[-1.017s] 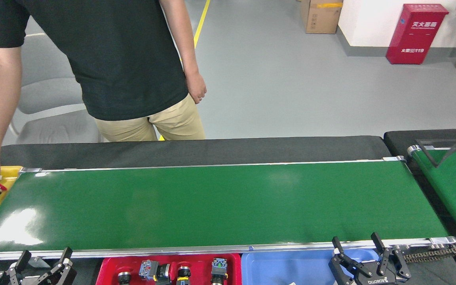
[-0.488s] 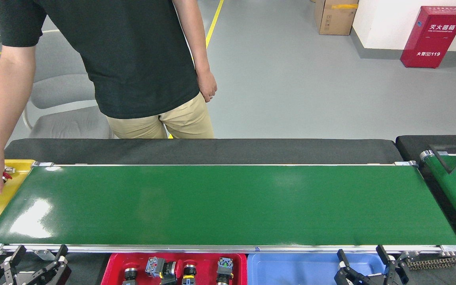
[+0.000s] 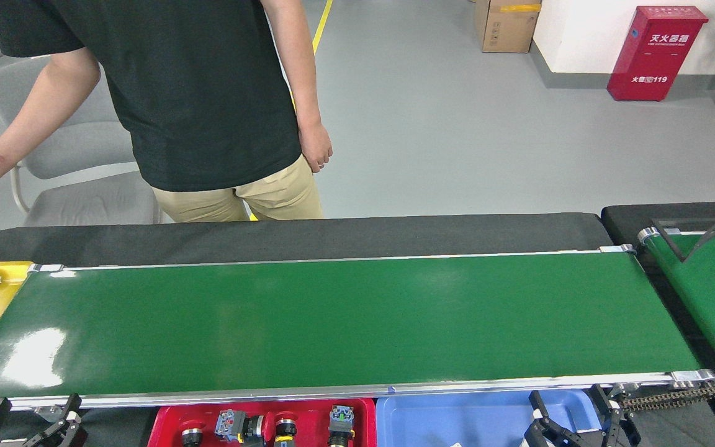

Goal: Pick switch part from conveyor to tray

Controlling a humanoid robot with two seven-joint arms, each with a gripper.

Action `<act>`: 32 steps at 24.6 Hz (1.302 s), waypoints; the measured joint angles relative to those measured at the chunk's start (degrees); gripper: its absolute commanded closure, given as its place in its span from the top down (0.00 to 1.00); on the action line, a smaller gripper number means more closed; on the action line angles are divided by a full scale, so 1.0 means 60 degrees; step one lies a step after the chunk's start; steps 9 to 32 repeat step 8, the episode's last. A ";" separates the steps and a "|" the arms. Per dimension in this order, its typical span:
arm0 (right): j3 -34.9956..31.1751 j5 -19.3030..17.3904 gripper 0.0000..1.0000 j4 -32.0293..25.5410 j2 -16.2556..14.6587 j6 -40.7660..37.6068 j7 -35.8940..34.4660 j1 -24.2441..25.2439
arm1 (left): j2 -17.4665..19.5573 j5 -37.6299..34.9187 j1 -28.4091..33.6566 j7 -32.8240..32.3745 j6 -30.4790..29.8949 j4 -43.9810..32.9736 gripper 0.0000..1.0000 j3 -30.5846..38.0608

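Lying bare, conveyor [image 3: 332,323] is gleaming | grey floor [image 3: 457,124] is stretching behind | left gripper [image 3: 25,425] and right gripper [image 3: 571,419] are sitting spread wide, holding nothing

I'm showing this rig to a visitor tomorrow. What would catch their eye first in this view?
The long glossy green conveyor fills the middle, bare of parts. Behind it at upper left stands a person in a black shirt. At the bottom edge a red tray holds switch parts, beside a blue tray.
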 measured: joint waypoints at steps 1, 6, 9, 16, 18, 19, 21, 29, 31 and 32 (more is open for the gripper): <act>0.0001 0.0000 1.00 0.0000 0.0046 -0.0005 0.0000 0.0000 | 0.0000 0.0000 0.0000 0.0000 0.0000 0.0000 1.00 0.0000; -0.0124 0.0000 1.00 -0.0001 0.0082 0.0011 0.0017 0.0000 | 0.0000 -0.0001 0.0001 0.0000 0.0000 0.0026 1.00 -0.0041; -0.0197 0.0000 1.00 -0.0001 0.0082 0.0018 0.0024 -0.0001 | 0.0000 -0.0001 -0.0008 0.0001 0.0000 0.0027 1.00 -0.0048; -0.0197 0.0000 1.00 -0.0001 0.0082 0.0018 0.0024 -0.0001 | 0.0000 -0.0001 -0.0008 0.0001 0.0000 0.0027 1.00 -0.0048; -0.0197 0.0000 1.00 -0.0001 0.0082 0.0018 0.0024 -0.0001 | 0.0000 -0.0001 -0.0008 0.0001 0.0000 0.0027 1.00 -0.0048; -0.0197 0.0000 1.00 -0.0001 0.0082 0.0018 0.0024 -0.0001 | 0.0000 -0.0001 -0.0008 0.0001 0.0000 0.0027 1.00 -0.0048; -0.0197 0.0000 1.00 -0.0001 0.0082 0.0018 0.0024 -0.0001 | 0.0000 -0.0001 -0.0008 0.0001 0.0000 0.0027 1.00 -0.0048; -0.0197 0.0000 1.00 -0.0001 0.0082 0.0018 0.0024 -0.0001 | 0.0000 -0.0001 -0.0008 0.0001 0.0000 0.0027 1.00 -0.0048; -0.0197 0.0000 1.00 -0.0001 0.0082 0.0018 0.0024 -0.0001 | 0.0000 -0.0001 -0.0008 0.0001 0.0000 0.0027 1.00 -0.0048; -0.0197 0.0000 1.00 -0.0001 0.0082 0.0018 0.0024 -0.0001 | 0.0000 -0.0001 -0.0008 0.0001 0.0000 0.0027 1.00 -0.0048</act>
